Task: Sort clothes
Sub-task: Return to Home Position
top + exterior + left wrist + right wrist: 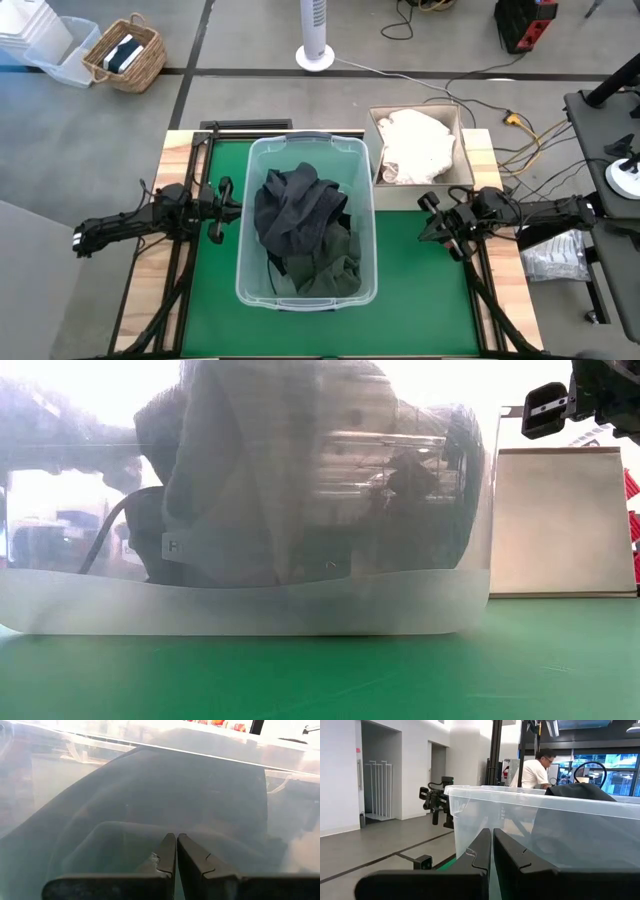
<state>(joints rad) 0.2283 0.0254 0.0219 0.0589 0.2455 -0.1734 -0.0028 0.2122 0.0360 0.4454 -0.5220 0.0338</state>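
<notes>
Dark grey and dark green clothes (303, 225) lie heaped in a clear plastic tub (250, 215) on the green mat; through its wall they show as a dark mass (250, 480) in the low view. White clothes (417, 145) fill a beige cardboard box (466, 160) at the far right. My left gripper (236, 208) is shut and empty, level, just left of the tub, its fingertips (176, 840) close to the tub wall. My right gripper (428, 216) is shut and empty, right of the tub, near the box's front.
The tub takes up the mat's middle, and bare green mat (420, 290) lies to its right and in front. Beyond the table stand a wicker basket (124, 55), a white fan (314, 40) and cables. A person (536, 770) sits far off in the room.
</notes>
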